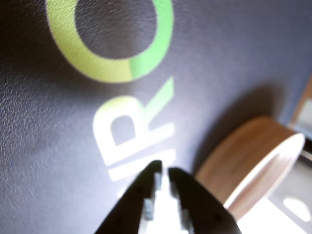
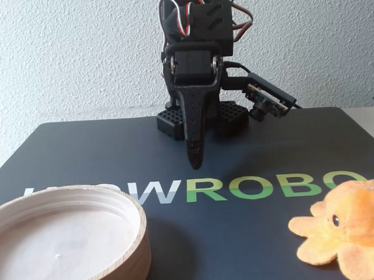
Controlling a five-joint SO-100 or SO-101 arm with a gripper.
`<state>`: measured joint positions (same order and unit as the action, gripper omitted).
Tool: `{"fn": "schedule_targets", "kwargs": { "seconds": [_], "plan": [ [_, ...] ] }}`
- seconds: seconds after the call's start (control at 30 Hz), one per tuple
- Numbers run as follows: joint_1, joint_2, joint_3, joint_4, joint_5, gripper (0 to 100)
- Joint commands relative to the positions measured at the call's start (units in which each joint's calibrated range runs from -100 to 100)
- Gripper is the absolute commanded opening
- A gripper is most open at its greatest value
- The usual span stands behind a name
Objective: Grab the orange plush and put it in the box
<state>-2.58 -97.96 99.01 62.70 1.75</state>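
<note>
The orange plush [image 2: 351, 225], a fuzzy octopus with a black bead eye, lies on the dark mat at the front right of the fixed view; it is out of the wrist view. The box [image 2: 138, 227], round with a wooden rim and whitish inside, stands empty at the front left; the wrist view shows its wooden wall [image 1: 243, 156] at the right. My gripper [image 2: 194, 163] hangs point-down over the mat's middle, above the printed letters, well apart from both. In the wrist view the gripper [image 1: 163, 169] has its jaws together and holds nothing.
The arm's base [image 2: 201, 117] stands at the back centre of the dark mat [image 2: 242, 237], with a white textured wall [image 2: 76, 52] behind. White and green letters [image 2: 240, 187] run across the mat. The mat's right edge meets a pale table [image 2: 371, 121].
</note>
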Motion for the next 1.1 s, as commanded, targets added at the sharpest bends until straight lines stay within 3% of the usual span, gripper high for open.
{"fn": "schedule_targets", "kwargs": {
  "seconds": [0.0, 0.47, 0.6, 0.7, 0.87, 0.93, 1.0, 1.07],
  "plan": [
    [0.2, 0.2, 0.8, 0.0, 0.2, 1],
    [-0.1, -0.5, 0.3, -0.5, -0.2, 1],
    [-1.3, 1.4, -8.4, 0.1, 0.0, 1],
    [-5.9, 18.3, -18.9, -3.6, -3.5, 1],
    [-15.6, 66.4, -50.3, -9.2, -10.4, 2],
    [-19.3, 79.2, -60.0, -8.5, -14.0, 15],
    [-23.2, 85.0, -64.9, -8.5, -17.1, 34],
    [-25.5, 88.8, -66.5, -9.9, -20.1, 46]
  ]
}}
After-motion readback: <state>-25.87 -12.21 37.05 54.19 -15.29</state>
